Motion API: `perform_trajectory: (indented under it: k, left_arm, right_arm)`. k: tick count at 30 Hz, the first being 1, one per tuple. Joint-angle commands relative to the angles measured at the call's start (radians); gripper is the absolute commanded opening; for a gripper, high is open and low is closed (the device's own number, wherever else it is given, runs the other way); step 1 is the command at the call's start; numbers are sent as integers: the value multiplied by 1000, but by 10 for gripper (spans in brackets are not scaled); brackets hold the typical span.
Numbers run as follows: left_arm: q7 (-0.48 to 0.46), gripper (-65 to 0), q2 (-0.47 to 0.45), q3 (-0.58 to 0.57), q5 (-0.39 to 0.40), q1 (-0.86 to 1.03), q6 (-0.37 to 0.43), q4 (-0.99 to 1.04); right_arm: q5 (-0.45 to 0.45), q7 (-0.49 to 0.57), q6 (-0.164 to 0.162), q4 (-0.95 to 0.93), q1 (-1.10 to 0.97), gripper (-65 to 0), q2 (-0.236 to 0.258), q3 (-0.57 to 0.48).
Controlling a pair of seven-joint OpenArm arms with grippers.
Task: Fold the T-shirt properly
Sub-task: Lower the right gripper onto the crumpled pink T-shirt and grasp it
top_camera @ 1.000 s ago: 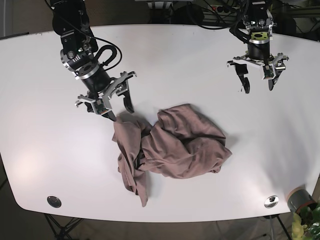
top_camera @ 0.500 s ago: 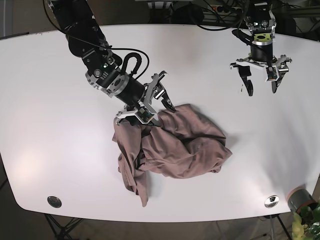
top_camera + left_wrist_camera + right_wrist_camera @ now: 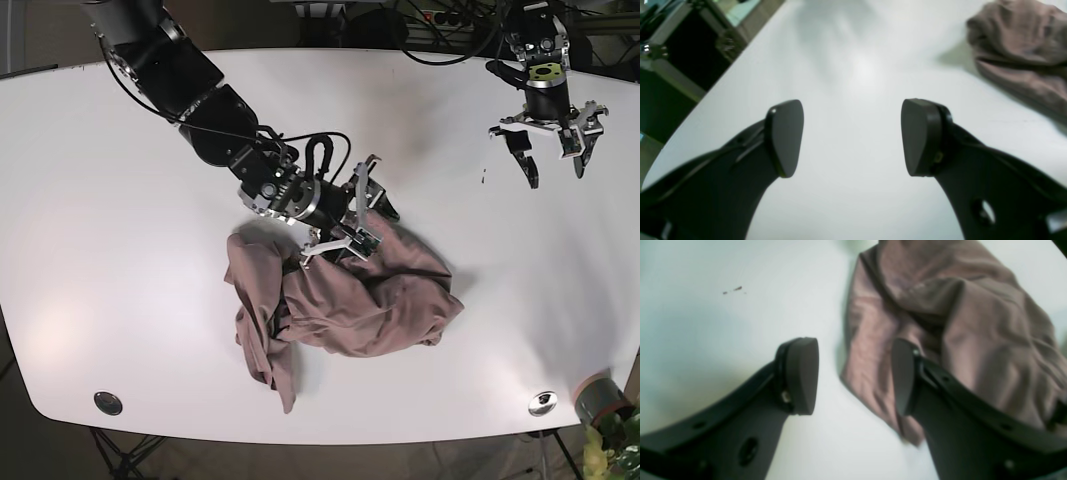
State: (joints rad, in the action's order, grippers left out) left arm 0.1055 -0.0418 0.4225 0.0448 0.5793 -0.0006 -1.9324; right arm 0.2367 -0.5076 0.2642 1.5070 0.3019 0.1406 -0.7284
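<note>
1. Two grippers, both empty: the right gripper (image 3: 853,380) hangs parted over the upper edge of the crumpled T-shirt (image 3: 350,295).
2. Left gripper (image 3: 851,136) gapes wide above bare white table (image 3: 80,200), well apart from the shirt, which lies mid-table.

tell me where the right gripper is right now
In the base view the right gripper hangs just right of centre above the white table, open and low over the upper edge of the crumpled T-shirt; the left gripper hovers far off, upper right.
</note>
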Motion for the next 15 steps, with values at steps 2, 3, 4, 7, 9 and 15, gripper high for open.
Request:
perform_trajectory:
  k: [2, 3, 4, 7, 9, 15]
  left_arm:
    - [-28, -226, -5, 5, 0, 3, 0, -15]
    - [-28, -226, -5, 5, 0, 3, 0, -15]
    - [-28, -226, -5, 5, 0, 3, 0, -15]
    - [-28, -226, -3, 5, 0, 3, 0, -15]
    - [-28, -226, -3, 3, 0, 3, 0, -15]
    - [-28, -226, -2, 0, 0, 3, 0, -14]
  right_arm:
    - [10, 28, 5, -118, 64, -296, -74, 2]
    - [10, 28, 5, -153, 76, -273, -89, 2]
    - [10, 30, 5, -188, 89, -238, -108, 2]
    - [8, 66, 5, -282, 116, -168, -149, 2]
    - [8, 100, 5, -328, 130, -165, -166, 2]
    - [8, 172, 5, -489, 178, -170, -209, 2]
